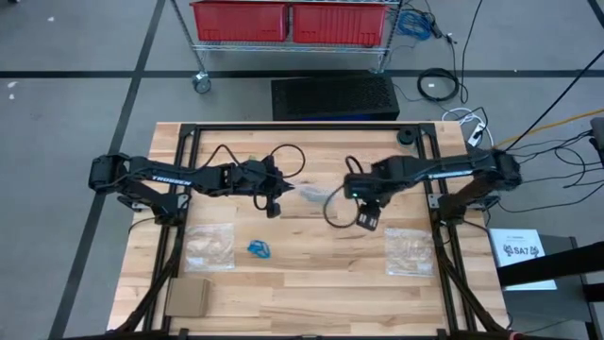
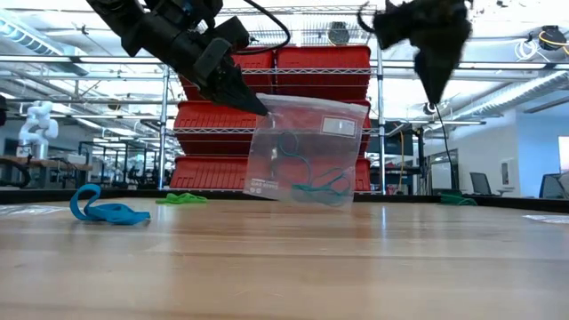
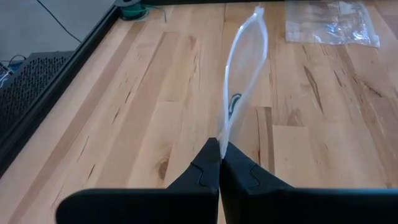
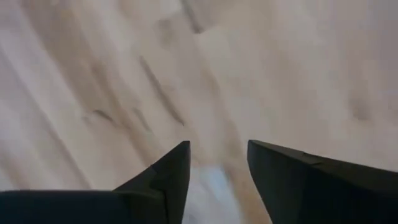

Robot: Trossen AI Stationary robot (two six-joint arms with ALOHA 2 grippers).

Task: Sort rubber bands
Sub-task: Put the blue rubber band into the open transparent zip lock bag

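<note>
Your left gripper (image 2: 253,105) is clamped on the top corner of a clear plastic bag (image 2: 307,151), holding it up with its bottom edge near the table (image 1: 311,283); teal rubber bands (image 2: 320,185) lie inside the bag. Your right gripper (image 4: 217,158) hangs beside the bag with its fingers parted, holding nothing. A blue rubber band cluster (image 1: 259,248) lies on the wood in front of the left gripper, and green bands (image 2: 180,198) sit farther back.
</note>
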